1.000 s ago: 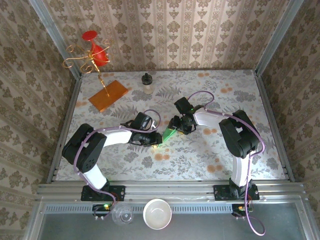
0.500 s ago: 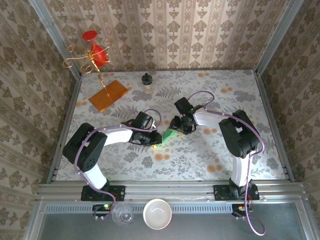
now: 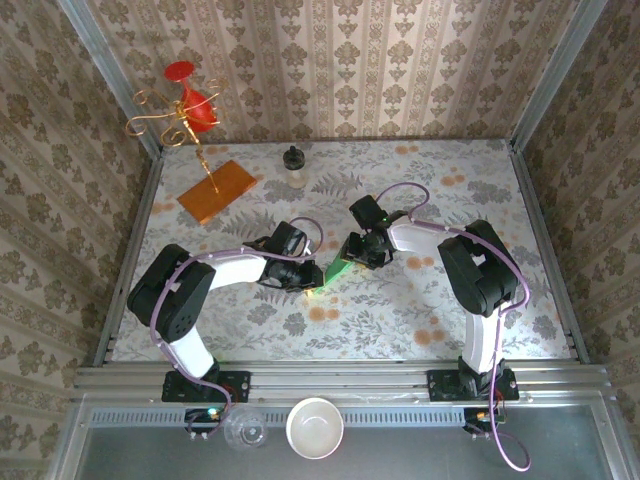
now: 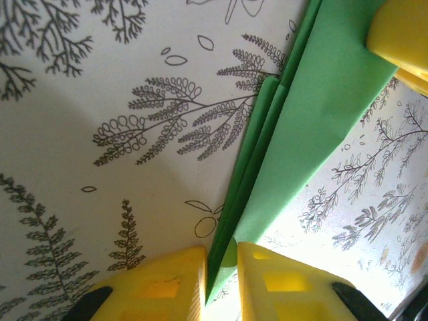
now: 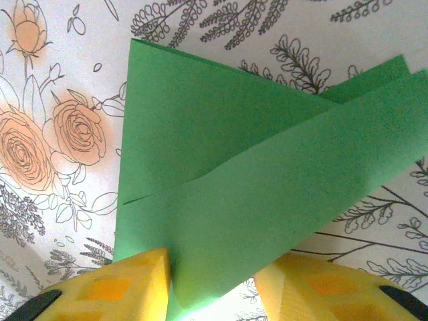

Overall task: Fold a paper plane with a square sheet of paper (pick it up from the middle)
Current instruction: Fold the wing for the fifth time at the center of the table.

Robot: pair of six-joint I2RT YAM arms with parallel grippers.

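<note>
The paper plane (image 3: 337, 268) is a bright green sheet folded to a pointed shape, lying mid-table between both grippers. In the left wrist view the paper plane (image 4: 314, 114) runs from bottom centre to top right with lengthwise creases. My left gripper (image 4: 221, 281) (image 3: 312, 277) is nearly shut on its narrow tip. A yellow finger (image 4: 401, 33) of the right gripper rests at the far end. In the right wrist view a raised flap of the paper plane (image 5: 234, 167) passes between the jaws of my right gripper (image 5: 210, 287) (image 3: 352, 255), which stand partly open.
An orange-brown board (image 3: 216, 190) lies at the back left under a gold wire stand (image 3: 185, 110) with a red cup. A small dark-capped bottle (image 3: 293, 160) stands at the back. A white bowl (image 3: 315, 427) and a clear cup (image 3: 244, 428) sit on the front ledge.
Barely anything: both grippers stay at the green paper, and their jaws have closed slightly.
</note>
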